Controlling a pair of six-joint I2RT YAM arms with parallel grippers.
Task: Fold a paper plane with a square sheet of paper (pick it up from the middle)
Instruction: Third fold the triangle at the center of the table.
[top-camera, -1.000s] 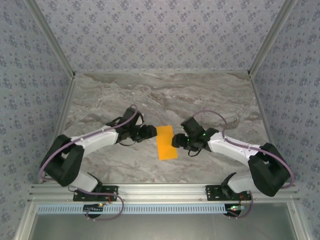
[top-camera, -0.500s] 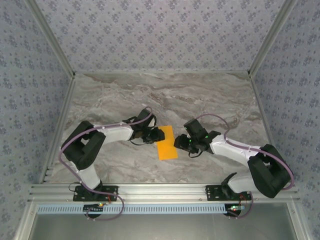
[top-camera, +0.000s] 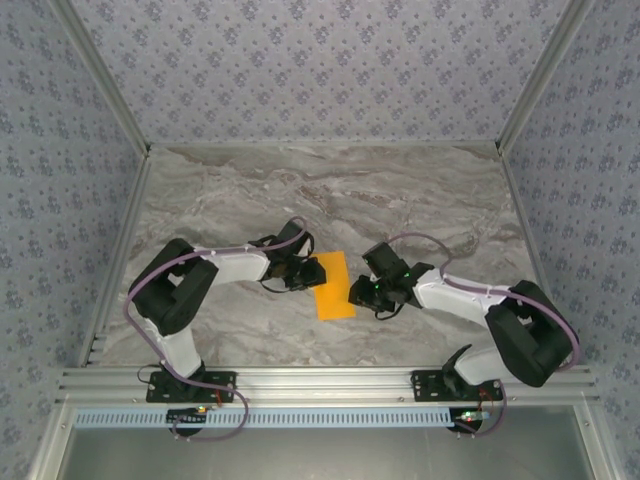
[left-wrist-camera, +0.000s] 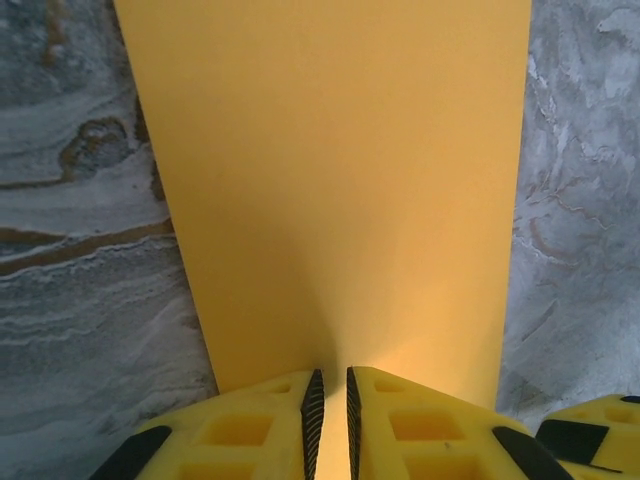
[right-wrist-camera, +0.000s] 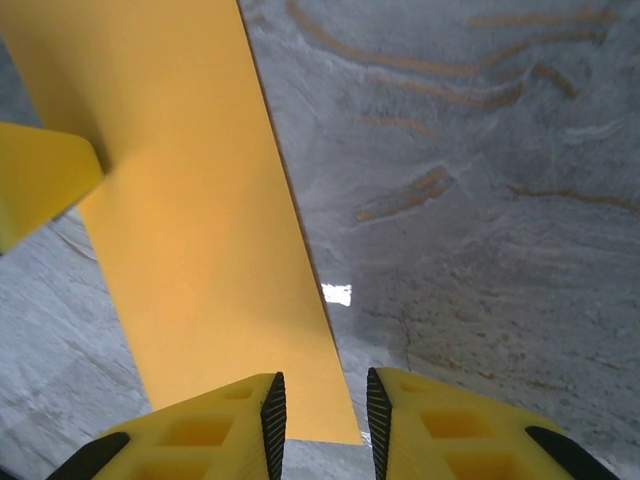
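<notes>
- square sheet of paper (top-camera: 333, 287): orange, on marble table (top-camera: 420, 200).
- left gripper (left-wrist-camera: 330, 390): pinching the sheet's edge.
- right gripper (right-wrist-camera: 320, 395): jaws slightly apart over the sheet's corner.

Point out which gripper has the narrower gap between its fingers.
The left gripper: its fingers nearly meet over the square sheet of paper. The right gripper leaves a clearly wider gap, straddling the sheet's near corner.

Backdrop is a grey-and-tan marble-look table (top-camera: 330, 190), boxed in on three sides by walls (top-camera: 320, 70) in blue-grey wallpaper with a tiny floral print. Silver metal posts (top-camera: 103, 75) run up the corners, and a metal rail (top-camera: 330, 385) lines the near edge. Lighting's soft, pretty even.
</notes>
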